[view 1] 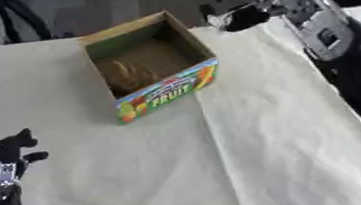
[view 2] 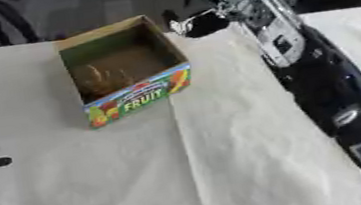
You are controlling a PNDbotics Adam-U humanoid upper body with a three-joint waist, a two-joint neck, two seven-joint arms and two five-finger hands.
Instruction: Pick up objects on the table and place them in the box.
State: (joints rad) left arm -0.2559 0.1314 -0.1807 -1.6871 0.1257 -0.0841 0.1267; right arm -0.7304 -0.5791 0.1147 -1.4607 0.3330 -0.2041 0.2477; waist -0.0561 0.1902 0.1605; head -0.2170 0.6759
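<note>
right hand (view 1: 239, 18) beside box (view 1: 148, 66), wide open.

Lab-like room: cloth-covered table (view 1: 253, 155), grey floor (view 1: 109, 6).

Open fruit box (view 1: 150, 63) on cloth-covered table (view 1: 253, 155); left robot hand (view 1: 7, 154) hovers lower-left.

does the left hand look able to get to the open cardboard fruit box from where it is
Probably yes. The left hand hovers near the lower left, and only bare pale tablecloth lies between it and the open cardboard fruit box. The right hand is beyond the box's far right corner, not in that path.
</note>
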